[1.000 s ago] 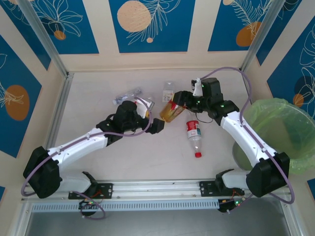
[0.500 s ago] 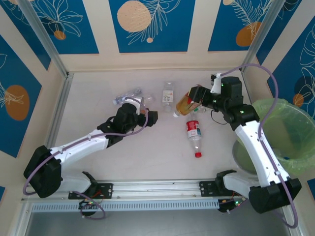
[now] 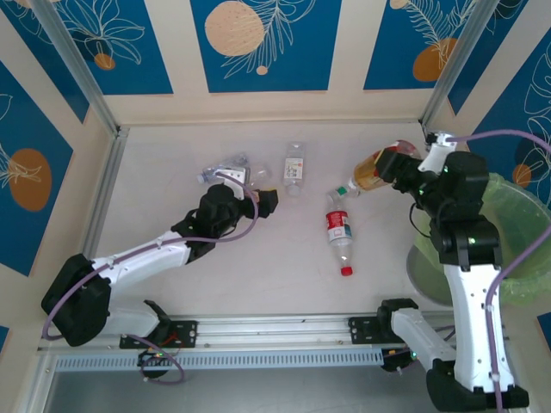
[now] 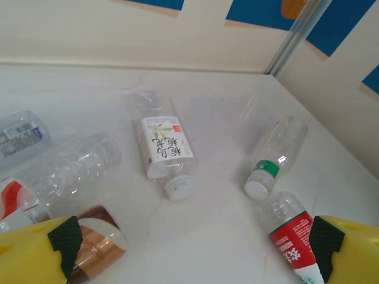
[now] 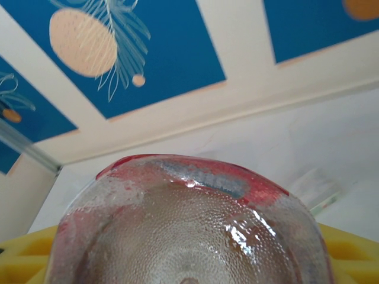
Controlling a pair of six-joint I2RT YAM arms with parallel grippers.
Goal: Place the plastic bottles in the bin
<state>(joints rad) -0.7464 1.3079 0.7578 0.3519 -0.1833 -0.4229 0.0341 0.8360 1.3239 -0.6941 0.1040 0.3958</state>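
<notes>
Bin [image 3: 515,219] is standing by the table's [image 3: 164,181] right edge, well apart from the loose bottles [image 3: 338,228] lying mid-table. Right hand [image 3: 398,163] is gripping an amber bottle [image 3: 372,170] aloft near the rim. Left hand [image 3: 265,203] is hovering above the others, fingers spread. Judging by their crushed clear walls, they are likely handling light, soft and slick, favouring a gentle hold across the labelled middle.
</notes>
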